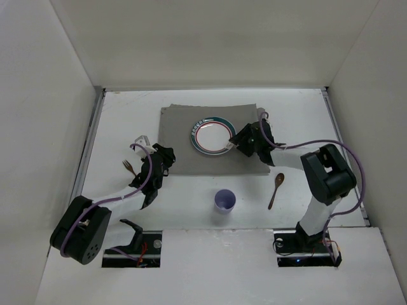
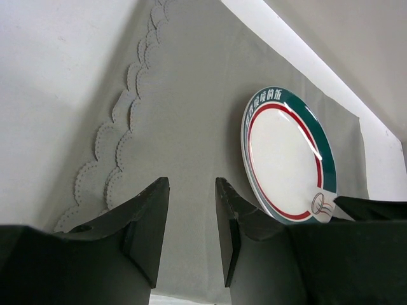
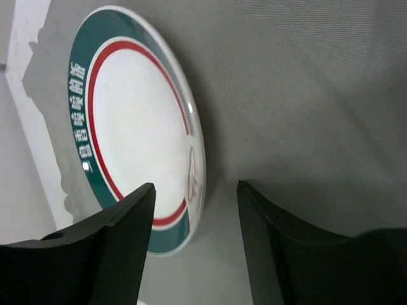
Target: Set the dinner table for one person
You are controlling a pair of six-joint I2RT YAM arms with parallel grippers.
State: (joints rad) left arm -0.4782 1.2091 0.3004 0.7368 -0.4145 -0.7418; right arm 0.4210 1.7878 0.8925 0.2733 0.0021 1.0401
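Cup (image 1: 224, 201), lilac, stands nearest me on the white surface (image 1: 305, 114), which spreads beneath everything in view. Just beyond it, one wooden spoon (image 1: 276, 189) lies to the right and one small fork (image 1: 128, 168) to the left. My left pincer (image 2: 191, 190) hovers open and empty over the grey mat (image 1: 178, 124) near its left edge. My right pincer (image 3: 196, 187) is open too, holding nothing, just beside the plate's right rim. One plate (image 1: 213, 135) rests on the one mat. I judge the plate placed, so I should lift the right pincer straight up, not nudging the rim, then fetch the spoon.
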